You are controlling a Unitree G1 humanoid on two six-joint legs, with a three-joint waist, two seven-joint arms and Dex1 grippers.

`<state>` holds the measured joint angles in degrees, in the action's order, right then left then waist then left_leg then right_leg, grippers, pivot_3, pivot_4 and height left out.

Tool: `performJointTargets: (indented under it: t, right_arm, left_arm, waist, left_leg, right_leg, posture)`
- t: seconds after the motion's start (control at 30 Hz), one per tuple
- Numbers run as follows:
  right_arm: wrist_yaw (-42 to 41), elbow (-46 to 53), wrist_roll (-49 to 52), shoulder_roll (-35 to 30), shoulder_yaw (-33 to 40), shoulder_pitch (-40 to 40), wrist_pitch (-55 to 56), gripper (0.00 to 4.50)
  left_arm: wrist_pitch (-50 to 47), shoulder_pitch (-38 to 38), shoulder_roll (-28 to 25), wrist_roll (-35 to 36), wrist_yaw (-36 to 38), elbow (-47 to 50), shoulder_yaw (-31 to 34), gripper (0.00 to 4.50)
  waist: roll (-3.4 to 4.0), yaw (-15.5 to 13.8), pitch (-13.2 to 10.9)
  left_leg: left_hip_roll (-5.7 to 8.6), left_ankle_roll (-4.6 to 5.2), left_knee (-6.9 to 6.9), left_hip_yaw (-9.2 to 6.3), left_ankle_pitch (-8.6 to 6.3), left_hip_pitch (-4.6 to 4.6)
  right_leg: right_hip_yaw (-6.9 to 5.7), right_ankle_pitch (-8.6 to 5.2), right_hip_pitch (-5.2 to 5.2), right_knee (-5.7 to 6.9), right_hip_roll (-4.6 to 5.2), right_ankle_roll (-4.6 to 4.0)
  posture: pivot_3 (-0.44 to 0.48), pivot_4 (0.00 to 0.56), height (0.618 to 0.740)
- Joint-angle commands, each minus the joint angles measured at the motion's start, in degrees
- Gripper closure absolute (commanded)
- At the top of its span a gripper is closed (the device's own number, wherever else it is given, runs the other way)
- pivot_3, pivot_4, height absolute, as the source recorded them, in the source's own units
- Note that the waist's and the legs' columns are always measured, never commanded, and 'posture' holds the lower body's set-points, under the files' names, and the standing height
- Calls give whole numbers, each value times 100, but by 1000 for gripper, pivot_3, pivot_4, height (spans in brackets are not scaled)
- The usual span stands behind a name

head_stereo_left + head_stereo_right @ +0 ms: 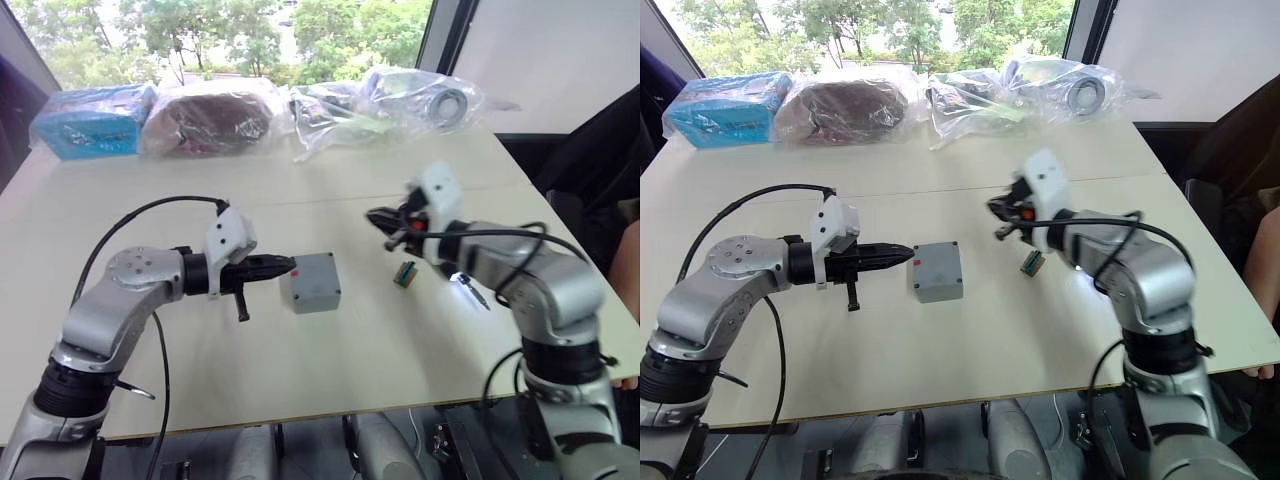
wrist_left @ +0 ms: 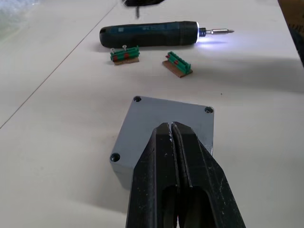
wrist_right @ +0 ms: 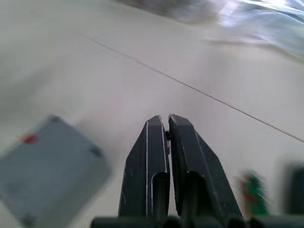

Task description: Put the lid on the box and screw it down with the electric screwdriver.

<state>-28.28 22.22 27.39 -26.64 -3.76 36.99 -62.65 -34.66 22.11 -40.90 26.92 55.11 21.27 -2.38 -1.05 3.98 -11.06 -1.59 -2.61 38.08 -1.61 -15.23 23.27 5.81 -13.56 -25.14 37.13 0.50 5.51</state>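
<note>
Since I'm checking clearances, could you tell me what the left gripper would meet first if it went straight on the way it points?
The left gripper, fingers shut, points at the box with the lid on it. It would probably meet that first, near the top edge; the height is hard to judge.

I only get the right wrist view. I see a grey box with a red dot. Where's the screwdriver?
Observer: The electric screwdriver lies on the table beside two green pieces, with its tip light on.
Operator: Is the lid on already?
Observer: Yes, the lid sits on the box, with a screw hole at each visible corner.
Operator: What's the other arm doing?
Observer: The left gripper is shut, with its tip right by the box's side.
</note>
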Motion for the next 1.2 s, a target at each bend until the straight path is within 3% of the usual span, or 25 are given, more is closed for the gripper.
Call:
performJointTargets:
  t: [0.03,0.5,1.2]
  right_arm:
    - [-102,-185,-51,97,-348,167,59,4390]
    - [-309,-789,-431,127,-747,242,514,4390]
    - [-300,-388,-366,313,-757,51,418,4390]
  left_arm:
    - [18,-34,-73,88,-49,244,159,4500]
    - [-68,-201,-58,134,-202,468,212,4500]
    - [-91,-232,-55,198,-275,529,169,4500]
  waist:
    - [0,-39,0]
    - [0,5,0]
    - [-1,2,0]
  left_leg:
    - [2,0,0,-4,0,5]
    - [6,0,4,1,0,4]
    - [7,0,4,1,0,4]
  right_leg:
    - [-3,0,0,-2,3,0]
    - [1,0,-1,-1,6,1]
    - [1,0,-1,-2,7,1]
  posture:
    - [0,150,740]
    - [0,150,740]
    - [0,150,740]
